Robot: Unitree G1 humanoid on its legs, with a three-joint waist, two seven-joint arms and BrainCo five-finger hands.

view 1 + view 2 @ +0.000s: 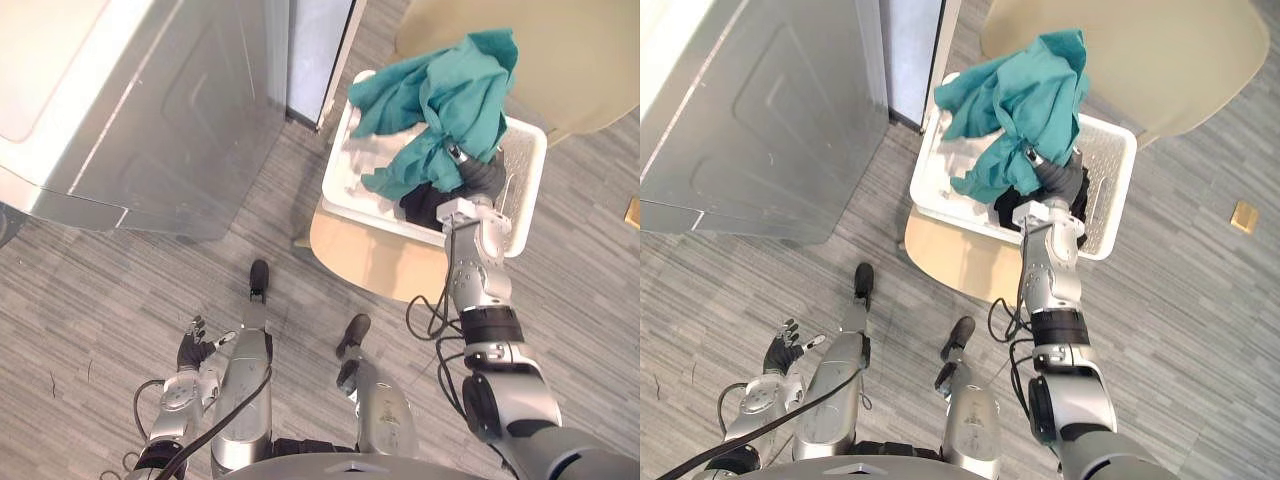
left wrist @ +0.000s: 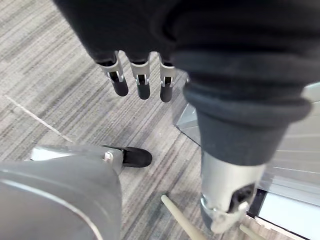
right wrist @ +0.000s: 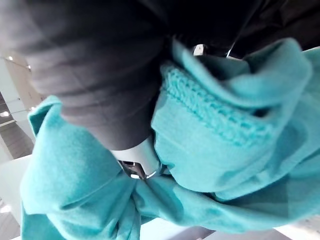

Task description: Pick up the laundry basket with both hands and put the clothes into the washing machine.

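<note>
Left eye view: my right hand (image 1: pixel 478 175) reaches over the white laundry basket (image 1: pixel 522 170), fingers buried in a bunched teal garment (image 1: pixel 440 100) that rises above the basket's rim while its lower folds hang over the basket's bare white inside. A dark garment (image 1: pixel 425 205) lies in the basket just beneath my wrist. The basket sits on the seat of a tan chair, near the corner of the silver-grey washing machine (image 1: pixel 150 110) on the far left; the chair's beige rounded backrest (image 1: pixel 560 60) stands at the far right. My left hand (image 1: pixel 193 348) hangs low at the near left over the grey striped carpet (image 1: pixel 120 290), well apart from the basket. Right eye view: the same arrangement, with the teal garment (image 1: pixel 1025 100) draped over my right hand (image 1: pixel 1060 180) above the basket (image 1: pixel 1110 190) and my left hand (image 1: pixel 785 350) idle with its fingers spread. Left wrist view: my left hand (image 2: pixel 165 45) holds nothing, its fingers (image 2: pixel 143 87) straight and loose above the carpet, with the pale chair legs (image 2: pixel 180 220) and a grey side of the washing machine (image 2: pixel 295 165) beyond. Right wrist view: my right hand (image 3: pixel 100 75) is closed on the teal garment (image 3: pixel 215 130), the cloth and its knitted cuff (image 3: pixel 210 110) wrapped tight against my thumb (image 3: pixel 142 160).
</note>
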